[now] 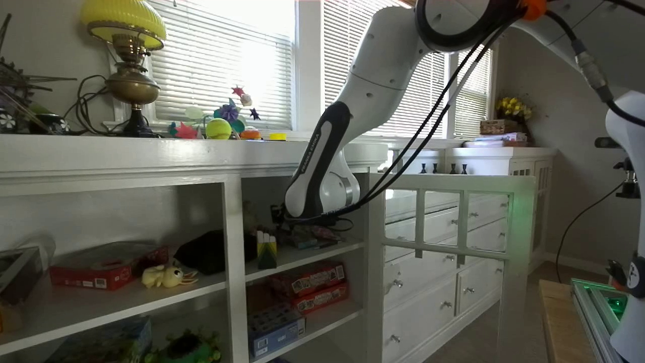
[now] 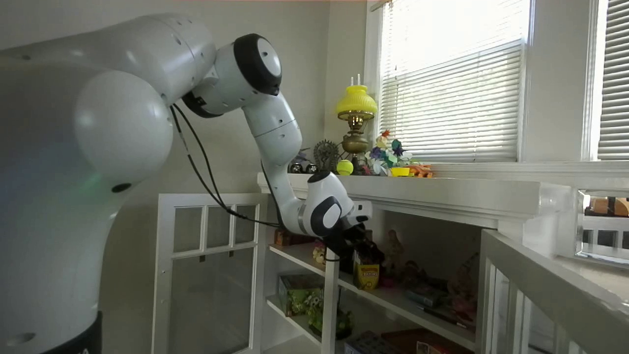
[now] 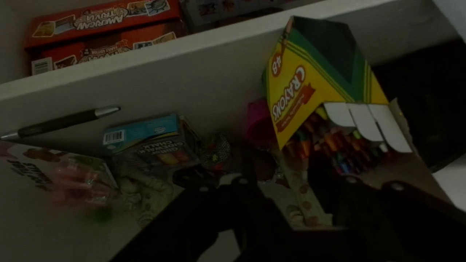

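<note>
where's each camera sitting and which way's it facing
In an exterior view: before the cabinet, facing windows; arm at upper right.
In an exterior view: close to the arm, which fills the left, facing the lamp.
Wrist view: mounted by the gripper, which shows at bottom, facing the crayon box.
Both exterior views share the lamp and crayon box.

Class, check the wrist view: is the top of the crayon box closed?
No, the crayon box is open, with the tips of differently colored crayons showing inside it.
</note>
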{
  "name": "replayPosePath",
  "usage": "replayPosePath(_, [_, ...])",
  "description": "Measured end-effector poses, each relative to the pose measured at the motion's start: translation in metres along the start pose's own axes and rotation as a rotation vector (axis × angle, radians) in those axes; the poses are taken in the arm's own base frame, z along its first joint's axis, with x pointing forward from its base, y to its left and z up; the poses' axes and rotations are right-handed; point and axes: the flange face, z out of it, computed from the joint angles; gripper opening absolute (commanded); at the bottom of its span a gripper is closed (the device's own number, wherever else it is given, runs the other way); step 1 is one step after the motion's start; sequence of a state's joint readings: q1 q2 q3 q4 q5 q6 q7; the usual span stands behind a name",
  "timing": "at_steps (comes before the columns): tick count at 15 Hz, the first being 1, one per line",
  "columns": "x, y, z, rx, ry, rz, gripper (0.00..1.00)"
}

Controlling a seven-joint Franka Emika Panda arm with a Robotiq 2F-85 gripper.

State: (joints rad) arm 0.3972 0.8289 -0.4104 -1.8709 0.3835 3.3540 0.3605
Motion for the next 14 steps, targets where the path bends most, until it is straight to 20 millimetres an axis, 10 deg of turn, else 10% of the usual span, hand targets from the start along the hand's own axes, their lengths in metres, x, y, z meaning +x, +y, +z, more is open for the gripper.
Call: replayPosePath(14, [-0.006, -0.008, 0.019, 0.034, -0.041, 0.041, 0.26])
